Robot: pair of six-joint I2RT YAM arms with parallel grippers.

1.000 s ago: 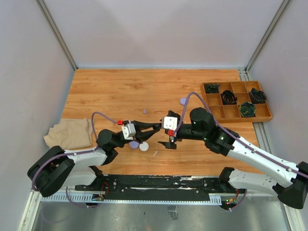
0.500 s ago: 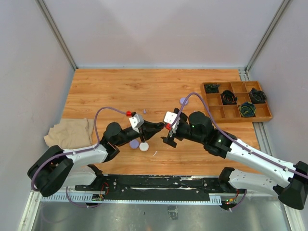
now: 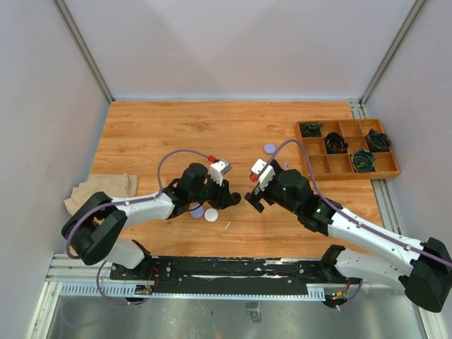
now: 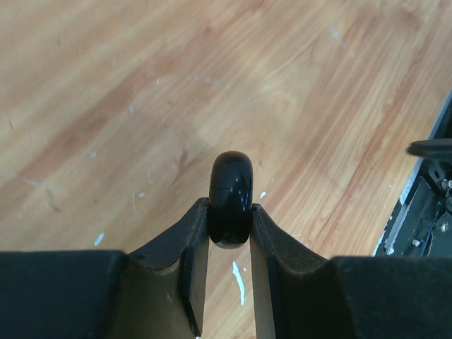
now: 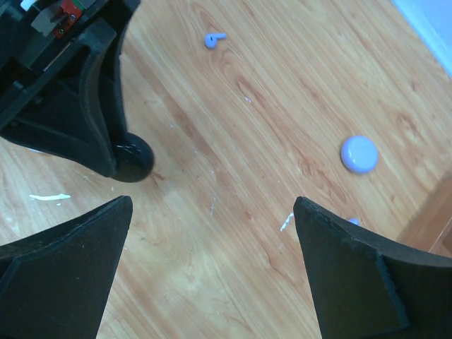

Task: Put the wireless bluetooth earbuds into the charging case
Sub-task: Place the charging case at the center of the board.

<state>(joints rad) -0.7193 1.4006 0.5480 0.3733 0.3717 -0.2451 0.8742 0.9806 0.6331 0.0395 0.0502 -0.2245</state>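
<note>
Wood-grain tabletop [image 3: 155,134] carries a lavender case [image 3: 197,210] and a white case [image 3: 211,216] by the left arm. Left gripper [image 4: 229,210] pinches a black charging case [image 4: 231,187] edge-on. Right gripper [image 5: 212,203] hangs wide open and empty, with 1 lavender earbud [image 5: 214,39] lying on the wood beyond it.

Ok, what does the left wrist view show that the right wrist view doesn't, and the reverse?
Only the left wrist: the seam around the black case, pinched edge-on in the left gripper. Only the right wrist: the open right gripper, a lavender earbud and a lavender round case lying on the wooden table. Both: the black case in the left gripper, and the table.
</note>
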